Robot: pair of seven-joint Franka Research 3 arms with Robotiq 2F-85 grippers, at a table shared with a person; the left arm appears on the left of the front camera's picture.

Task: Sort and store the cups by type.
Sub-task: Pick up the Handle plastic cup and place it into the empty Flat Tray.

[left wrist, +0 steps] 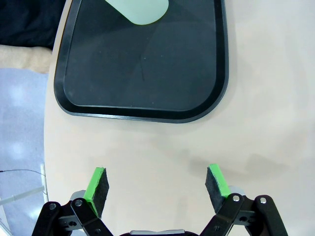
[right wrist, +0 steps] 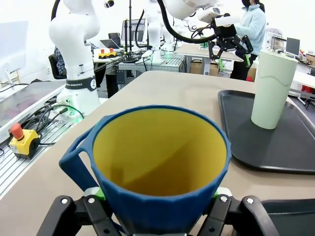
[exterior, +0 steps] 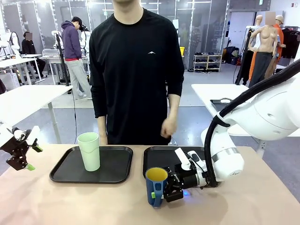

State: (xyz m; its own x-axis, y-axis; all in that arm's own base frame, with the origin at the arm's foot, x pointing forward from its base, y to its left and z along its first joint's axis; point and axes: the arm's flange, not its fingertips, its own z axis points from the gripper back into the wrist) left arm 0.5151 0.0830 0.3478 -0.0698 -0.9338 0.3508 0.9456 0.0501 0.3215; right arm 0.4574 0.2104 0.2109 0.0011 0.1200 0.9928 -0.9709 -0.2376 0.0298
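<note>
The dark blue mug [exterior: 156,186] with a yellow inside is upright in front of the left end of the right tray. My right gripper [exterior: 165,191] holds it across its body from the right. In the right wrist view the mug [right wrist: 160,167] sits close up between the green pads, handle to the left. The pale mint-green tumbler [exterior: 89,151] stands upright on the left black tray [exterior: 117,171]. It appears again as the tumbler [right wrist: 273,88] and as the tumbler's base [left wrist: 140,11]. My left gripper [exterior: 21,151] hangs open at the table's left edge, its fingers [left wrist: 97,189] wide apart above bare table.
A second black tray [exterior: 164,154] lies behind the mug, partly under my right arm. A person in black stands at the far side with one hand [exterior: 168,126] hanging above that tray. The left tray [left wrist: 142,73] has bare room beside the tumbler.
</note>
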